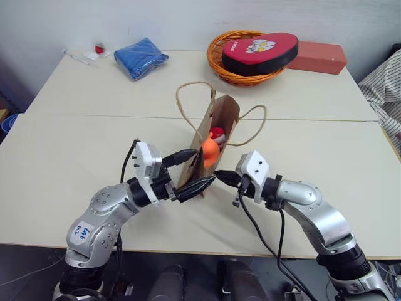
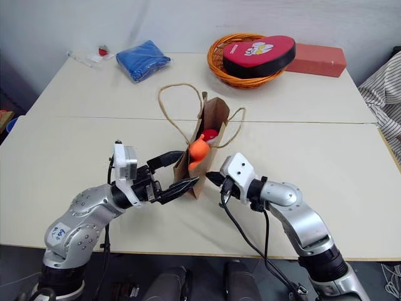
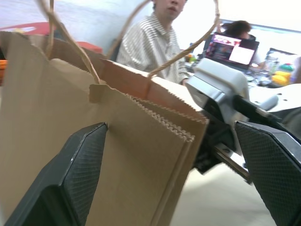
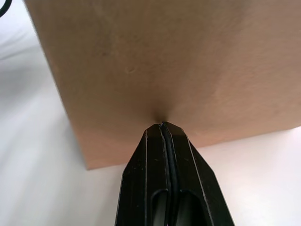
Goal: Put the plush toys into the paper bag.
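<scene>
The brown paper bag (image 1: 219,119) stands open in the middle of the table, its cord handles looping up. Inside its mouth sit the plush toys: the orange one (image 1: 211,150) in front and the red one (image 1: 217,133) behind it. My left gripper (image 1: 190,171) is open, its two black fingers (image 3: 75,174) straddling the bag's near upper corner. My right gripper (image 1: 220,177) is shut, with nothing between its fingers. Its closed tip (image 4: 162,127) presses against the bag's side wall (image 4: 164,56), where the paper dimples.
At the table's far side an orange wicker basket (image 1: 214,59) holds a red heart cushion (image 1: 260,51), with a red-brown block (image 1: 316,58) beside it. A folded blue cloth (image 1: 141,56) lies at the far left. A person in a striped shirt (image 3: 150,44) sits beyond the bag.
</scene>
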